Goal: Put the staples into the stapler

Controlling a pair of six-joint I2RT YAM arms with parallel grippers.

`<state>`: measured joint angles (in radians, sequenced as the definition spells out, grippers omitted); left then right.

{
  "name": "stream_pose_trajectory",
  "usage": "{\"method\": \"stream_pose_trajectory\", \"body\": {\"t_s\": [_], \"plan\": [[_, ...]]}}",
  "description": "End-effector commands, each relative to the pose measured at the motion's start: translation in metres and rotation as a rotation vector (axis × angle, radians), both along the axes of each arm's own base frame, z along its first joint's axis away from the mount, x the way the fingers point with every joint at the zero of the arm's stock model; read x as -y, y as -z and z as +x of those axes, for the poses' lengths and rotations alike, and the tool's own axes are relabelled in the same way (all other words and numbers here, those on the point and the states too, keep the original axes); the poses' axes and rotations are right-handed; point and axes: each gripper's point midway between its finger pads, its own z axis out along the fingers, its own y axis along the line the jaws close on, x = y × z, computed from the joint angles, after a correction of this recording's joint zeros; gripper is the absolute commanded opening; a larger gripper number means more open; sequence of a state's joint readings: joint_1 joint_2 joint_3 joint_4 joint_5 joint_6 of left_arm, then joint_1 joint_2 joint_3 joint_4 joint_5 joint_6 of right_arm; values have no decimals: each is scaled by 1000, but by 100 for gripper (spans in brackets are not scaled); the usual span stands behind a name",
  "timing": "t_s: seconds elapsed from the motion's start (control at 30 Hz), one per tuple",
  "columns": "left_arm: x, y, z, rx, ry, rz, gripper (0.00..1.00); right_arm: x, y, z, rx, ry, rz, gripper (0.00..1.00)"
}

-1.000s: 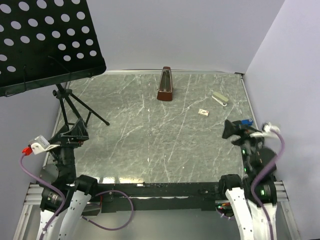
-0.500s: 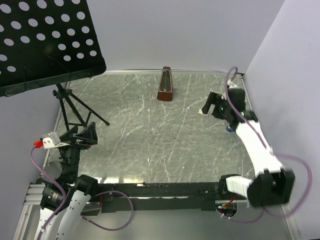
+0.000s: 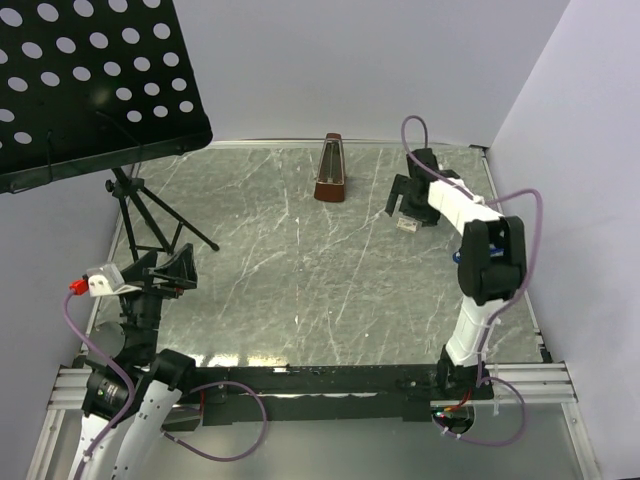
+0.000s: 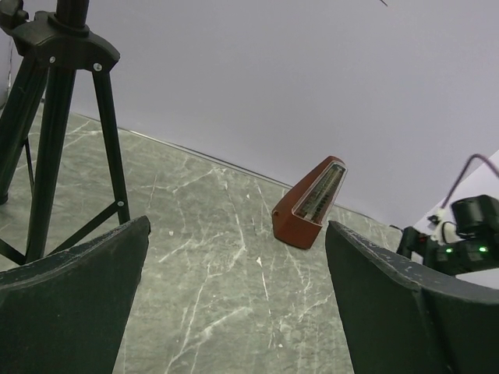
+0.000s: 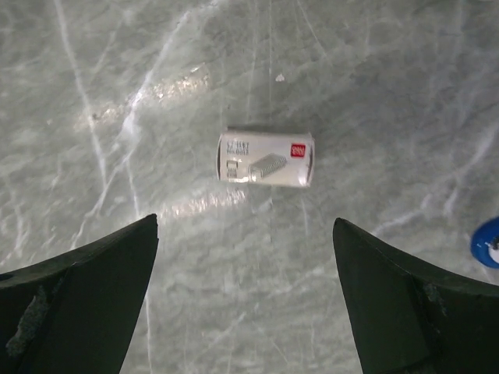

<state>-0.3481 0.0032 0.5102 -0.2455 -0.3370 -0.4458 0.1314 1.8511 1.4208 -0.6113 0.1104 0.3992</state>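
Right, the grey veined table (image 3: pixel 300 290) fills my overhead view. A black perforated music stand (image 3: pixel 100 140) rises on its tripod (image 4: pixel 70 47) at the far left.

The right arm (image 3: pixel 490 260) is stretched out toward the far right part of the table. The right gripper (image 5: pixel 243 226) hangs above the staples box with its fingers spread wide, holding and touching nothing. The left gripper (image 4: pixel 234 265) sits near the left edge, just as wide apart and empty, facing a metronome.

That brown-red metronome (image 3: pixel 331 170) stands upright close to the back wall.

The staples box (image 5: pixel 265 159), small and whitish with a red mark, lies flat on the table under the right gripper. It is framed between the two fingers in the wrist view and clear of both. It looks shut, and I cannot see what is inside.

A small blue thing (image 5: pixel 487 241) peeks in at the right edge of that view, apart from the box.
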Motion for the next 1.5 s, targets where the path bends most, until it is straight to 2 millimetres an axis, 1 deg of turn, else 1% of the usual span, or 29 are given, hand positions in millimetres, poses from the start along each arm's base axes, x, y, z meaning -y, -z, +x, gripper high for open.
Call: {"method": "stream_pose_trajectory", "body": {"t_s": [0.0,0.03,0.33,0.5,0.53,0.63,0.67,0.7,0.8,0.83,0.97,1.2,1.47], "plan": [[-3,-23,-19,121,18,-23,99,6,6,14,-26,88,-57,100],[-3,-22,-18,119,18,-23,99,6,15,15,-48,92,-64,100],[-4,-23,-20,124,18,-28,99,10,40,18,-110,146,-86,100],[-4,-24,-21,127,21,-30,99,8,39,25,-107,133,-85,100],[-3,-23,-21,126,21,-29,99,8,43,23,-126,130,-88,100],[-4,-24,-22,129,21,-32,99,6,41,25,-139,118,-86,100],[-4,-24,-22,129,21,-32,99,6,41,27,-138,117,-84,98],[-4,-24,-22,129,21,-30,99,2,41,28,-137,106,-59,95],[-3,-24,-21,127,23,-31,99,-2,42,29,-150,100,-38,89],[-3,-24,-21,127,22,-29,99,-3,46,28,-164,98,-39,85],[-3,-23,-21,124,23,-30,99,-1,47,29,-177,105,-40,81],[-3,-23,-21,125,26,-29,100,1,51,28,-196,99,-52,70],[-2,-23,-20,124,28,-26,99,-4,51,26,-206,63,-38,68]]}}
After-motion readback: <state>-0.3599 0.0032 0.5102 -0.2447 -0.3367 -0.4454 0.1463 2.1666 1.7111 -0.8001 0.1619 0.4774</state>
